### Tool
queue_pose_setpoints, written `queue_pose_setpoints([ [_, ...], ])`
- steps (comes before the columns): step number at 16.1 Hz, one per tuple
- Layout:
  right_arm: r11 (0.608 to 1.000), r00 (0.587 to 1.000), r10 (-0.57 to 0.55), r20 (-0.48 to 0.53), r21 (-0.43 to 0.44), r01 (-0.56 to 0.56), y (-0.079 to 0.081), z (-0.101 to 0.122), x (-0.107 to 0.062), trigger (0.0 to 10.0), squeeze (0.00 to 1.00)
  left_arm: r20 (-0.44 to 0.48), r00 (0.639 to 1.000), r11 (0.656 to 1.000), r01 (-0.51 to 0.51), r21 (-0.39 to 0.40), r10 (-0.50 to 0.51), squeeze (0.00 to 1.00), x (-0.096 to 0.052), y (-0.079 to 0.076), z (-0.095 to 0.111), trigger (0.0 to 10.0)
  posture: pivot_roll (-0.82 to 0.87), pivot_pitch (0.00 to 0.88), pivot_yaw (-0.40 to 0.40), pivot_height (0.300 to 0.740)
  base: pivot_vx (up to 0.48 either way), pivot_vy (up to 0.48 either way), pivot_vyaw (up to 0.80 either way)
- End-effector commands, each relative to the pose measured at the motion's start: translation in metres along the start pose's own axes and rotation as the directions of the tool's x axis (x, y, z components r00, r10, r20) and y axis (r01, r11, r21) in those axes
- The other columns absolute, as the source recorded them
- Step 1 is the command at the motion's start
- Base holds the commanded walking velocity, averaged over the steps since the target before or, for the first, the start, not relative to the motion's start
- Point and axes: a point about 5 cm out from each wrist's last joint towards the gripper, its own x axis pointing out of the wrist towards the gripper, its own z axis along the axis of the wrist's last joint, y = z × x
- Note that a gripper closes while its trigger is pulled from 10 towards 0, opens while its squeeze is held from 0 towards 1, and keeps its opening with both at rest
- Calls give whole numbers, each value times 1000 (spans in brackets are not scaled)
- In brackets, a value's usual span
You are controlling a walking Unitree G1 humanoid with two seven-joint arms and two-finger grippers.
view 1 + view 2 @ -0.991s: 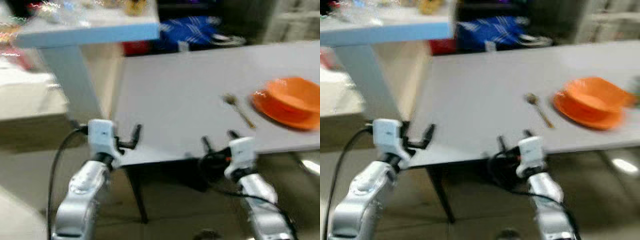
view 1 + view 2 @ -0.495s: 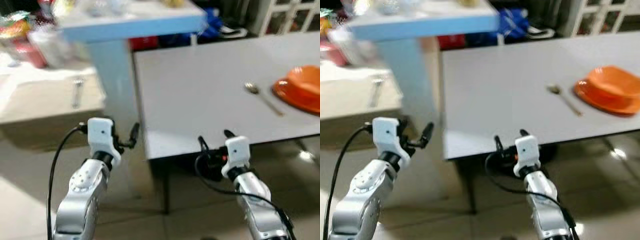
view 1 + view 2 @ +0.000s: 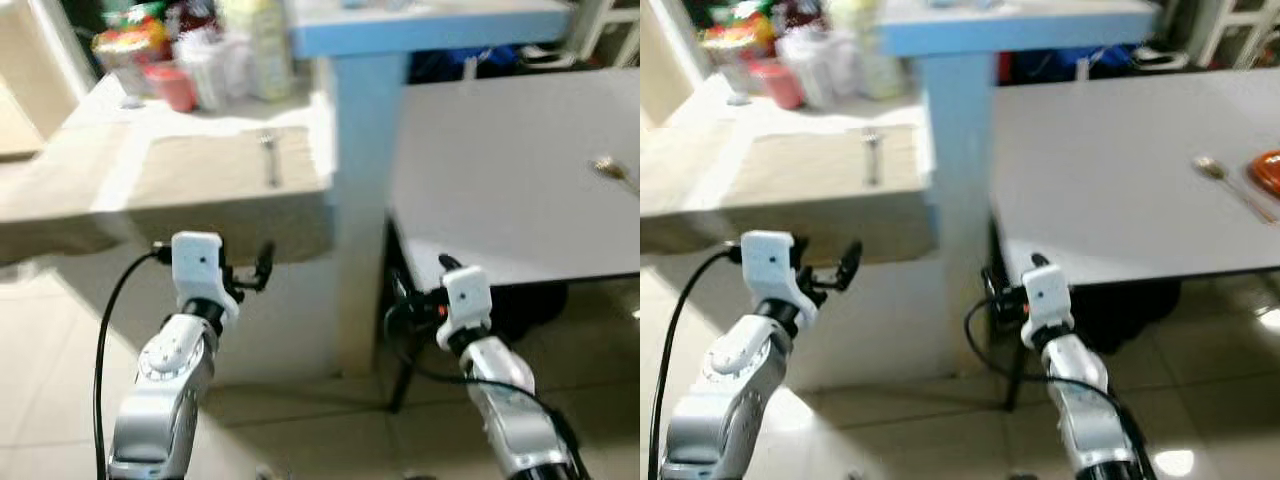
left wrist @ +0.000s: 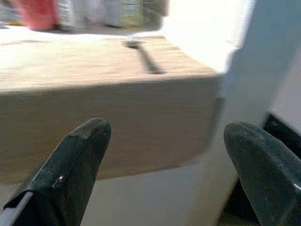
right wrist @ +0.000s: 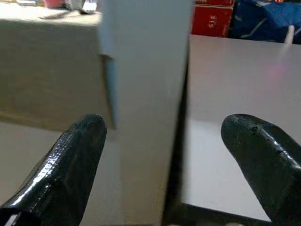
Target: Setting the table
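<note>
right gripper (image 5: 181, 155) up front, two long black fingers (image 5: 70, 165) spread wide apart with nothing between them. past the gap stands a pale blue-white square post (image 5: 143, 94). beside it a flat grey tabletop (image 5: 235, 94); on the other side a beige cloth-covered counter (image 5: 47, 70). red boxes (image 5: 214, 19) and a blurred blue bundle (image 5: 265, 21) sit beyond.

A fork (image 3: 268, 158) lies on the left bench (image 3: 120, 195), jars and packets (image 3: 190, 60) behind it, a pillar (image 3: 365, 200) to its right, then a second bench (image 3: 500, 190) bearing a spoon (image 3: 1230, 185).
</note>
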Motion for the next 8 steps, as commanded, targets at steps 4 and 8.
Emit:
queue_pose_setpoints([
  [4, 1000, 1000, -1, 26, -19, 2, -10, 20, 16, 10000, 0, -24, 996, 994, -85, -63, 84, 0, 3, 5, -12, 10000, -159, 0, 58, 740, 0, 0, 0],
  [8, 1000, 1000, -2, 16, -28, 2, -13, 20, 20, 10000, 0, -18, 995, 992, -100, -77, 99, 0, 9, 0, -15, 10000, -177, 0, 34, 740, 0, 0, 0],
])
